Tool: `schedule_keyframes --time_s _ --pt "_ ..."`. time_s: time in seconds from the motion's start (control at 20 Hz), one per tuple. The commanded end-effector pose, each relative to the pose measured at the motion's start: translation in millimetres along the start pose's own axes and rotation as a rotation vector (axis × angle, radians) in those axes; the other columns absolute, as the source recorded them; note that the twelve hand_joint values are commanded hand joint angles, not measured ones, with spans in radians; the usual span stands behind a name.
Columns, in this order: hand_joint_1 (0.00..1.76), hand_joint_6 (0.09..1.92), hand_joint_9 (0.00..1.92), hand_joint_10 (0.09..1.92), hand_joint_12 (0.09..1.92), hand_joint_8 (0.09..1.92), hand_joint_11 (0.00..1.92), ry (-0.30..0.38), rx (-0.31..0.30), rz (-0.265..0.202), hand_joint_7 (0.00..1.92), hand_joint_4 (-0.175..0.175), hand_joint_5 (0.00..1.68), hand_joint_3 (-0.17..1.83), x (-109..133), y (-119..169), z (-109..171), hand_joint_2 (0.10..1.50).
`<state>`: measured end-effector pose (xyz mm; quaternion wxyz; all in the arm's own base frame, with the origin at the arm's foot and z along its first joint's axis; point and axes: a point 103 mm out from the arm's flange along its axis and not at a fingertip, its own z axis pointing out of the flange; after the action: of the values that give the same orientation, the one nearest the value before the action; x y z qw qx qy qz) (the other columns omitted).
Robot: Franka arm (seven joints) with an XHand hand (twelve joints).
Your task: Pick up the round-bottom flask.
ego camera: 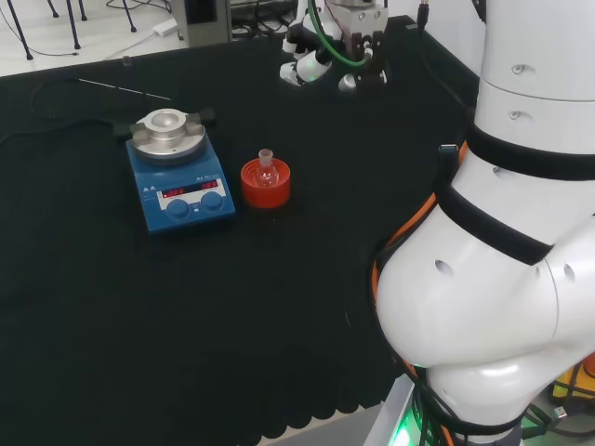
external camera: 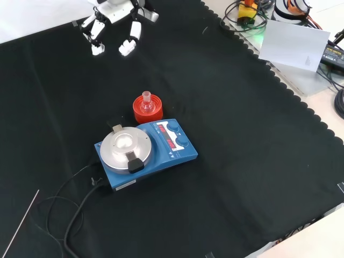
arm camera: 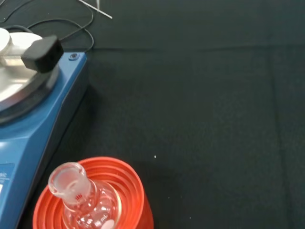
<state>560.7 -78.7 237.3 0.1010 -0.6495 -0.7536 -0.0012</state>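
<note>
in the front view the nearest thing is the blue hotplate stirrer (external camera: 146, 152), its round metal top plate bare and its cable trailing toward the near edge of the black cloth surface (external camera: 258, 177); just behind it, close beside but seemingly not touching, stands the red ribbed stand (external camera: 147, 109), and the round-bottom flask (external camera: 145, 104) sits upright in it, neck up, clear glass, its contents not readable; the wrist view looks down on the open neck of the flask seated in the red rings, with the stirrer's blue edge alongside; farthest off, at the top of the front view, the hand (external camera: 115, 27) hangs well apart from the flask, its fingers (external camera: 131, 42) pointing down, spread and relaxed, gripping nothing.

judging from this, the reach is already begun, and the risks lie in the approach; the stirrer crowds one side of the stand, so a finger coming down on that side could strike the blue housing and be turned aside; the glass is smooth and the bulb sits low within the rings, so fingers closing on the short neck alone may slip, or tip the flask; the stand looks light and could lift or slide along with the flask.
</note>
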Motion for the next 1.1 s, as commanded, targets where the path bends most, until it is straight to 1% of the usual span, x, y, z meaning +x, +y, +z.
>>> schedule_keyframes --time_s 0.05,0.1,0.3,0.55,0.8,0.95,1.1 --pt "0.76 0.81 0.68 0.86 1.48 0.75 0.13 0.121 -0.01 -0.03 0.6 -0.091 0.44 0.54 -16 4 24 0.82" --pt "0.77 0.81 0.68 0.86 1.48 0.75 0.12 0.141 -0.016 -0.039 0.6 -0.092 0.45 0.54 -17 3 28 0.82" --pt "0.78 0.82 0.68 0.86 1.49 0.75 0.11 0.177 -0.024 -0.066 0.6 -0.094 0.46 0.55 -18 3 41 0.82" --pt "0.79 0.83 0.68 0.86 1.49 0.75 0.1 0.216 -0.008 -0.067 0.6 -0.097 0.47 0.55 -22 1 55 0.83" --pt "0.8 0.84 0.68 0.87 1.49 0.75 0.1 0.259 -0.004 -0.093 0.61 -0.1 0.49 0.55 -24 -3 66 0.83" --pt "0.8 0.84 0.68 0.87 1.49 0.76 0.09 0.274 -0.002 -0.118 0.61 -0.101 0.49 0.55 -25 -6 71 0.83" --pt "0.8 0.85 0.69 0.87 1.49 0.76 0.09 0.27 0.011 -0.143 0.61 -0.101 0.5 0.55 -25 -10 76 0.83"
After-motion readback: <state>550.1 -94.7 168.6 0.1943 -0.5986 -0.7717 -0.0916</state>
